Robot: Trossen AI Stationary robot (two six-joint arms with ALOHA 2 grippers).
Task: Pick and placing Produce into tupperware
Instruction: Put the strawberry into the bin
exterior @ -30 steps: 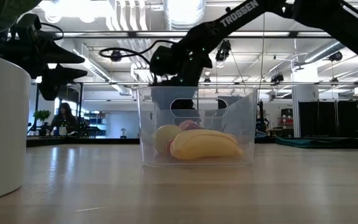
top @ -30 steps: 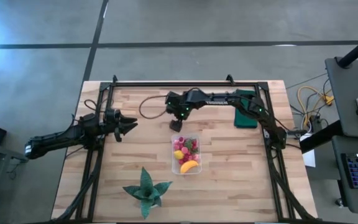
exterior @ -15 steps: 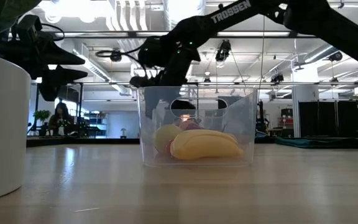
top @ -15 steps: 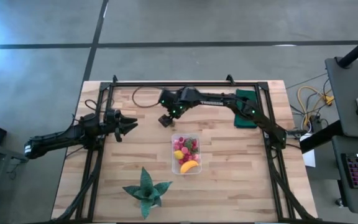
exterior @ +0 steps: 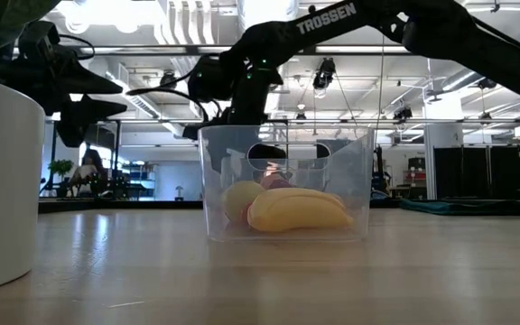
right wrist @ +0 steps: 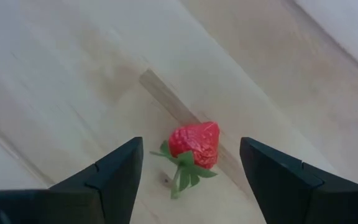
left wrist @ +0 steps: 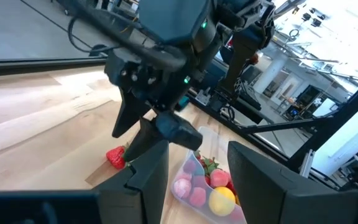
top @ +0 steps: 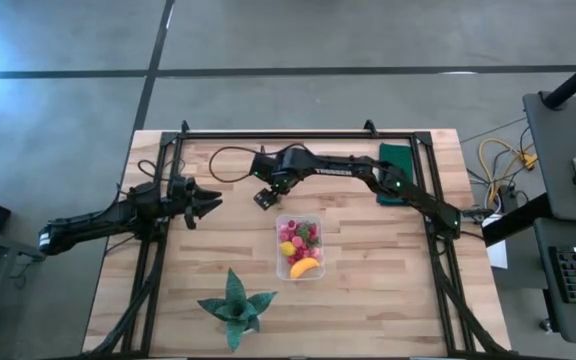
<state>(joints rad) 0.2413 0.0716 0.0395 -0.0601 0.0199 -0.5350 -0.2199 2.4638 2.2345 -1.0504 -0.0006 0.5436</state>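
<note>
Just beside the tupperware [top: 299,249], which already holds the banana [top: 305,267] and lemon [top: 287,248], a lone strawberry [right wrist: 194,145] sits on the table [top: 368,290] under the right gripper [top: 262,198], fingers spread and empty.

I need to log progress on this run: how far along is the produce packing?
Mostly done: the banana, lemon and several strawberries already lie in the tupperware. In hand: the right pincer hovers open over a loose strawberry on the table. Left: grasp and drop it in. The left pincer waits aside, open.
</note>
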